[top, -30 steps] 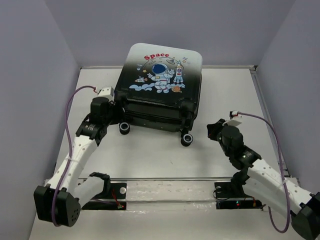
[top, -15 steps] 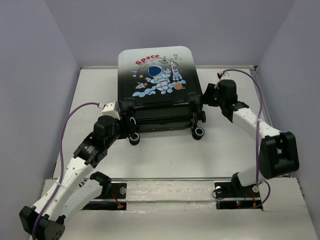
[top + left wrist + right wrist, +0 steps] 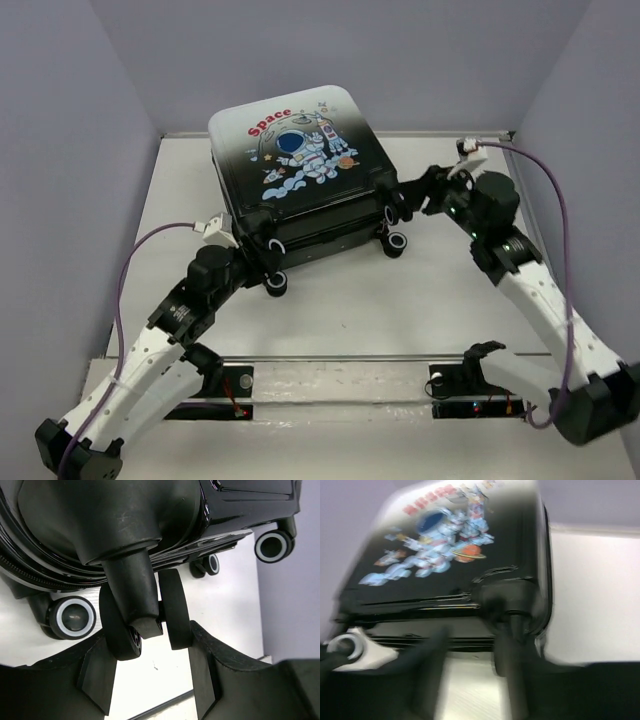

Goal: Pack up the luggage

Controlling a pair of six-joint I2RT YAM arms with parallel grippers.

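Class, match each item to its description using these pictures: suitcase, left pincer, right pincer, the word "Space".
Items:
1. suitcase
2. left pincer
3. right pincer
4. "Space" lettering

Descriptions:
A. red
B. astride a caster
C. closed, print facing up
D. open, by the suitcase's right side

Pairs: 1-C, 2-B, 3-D, 4-A
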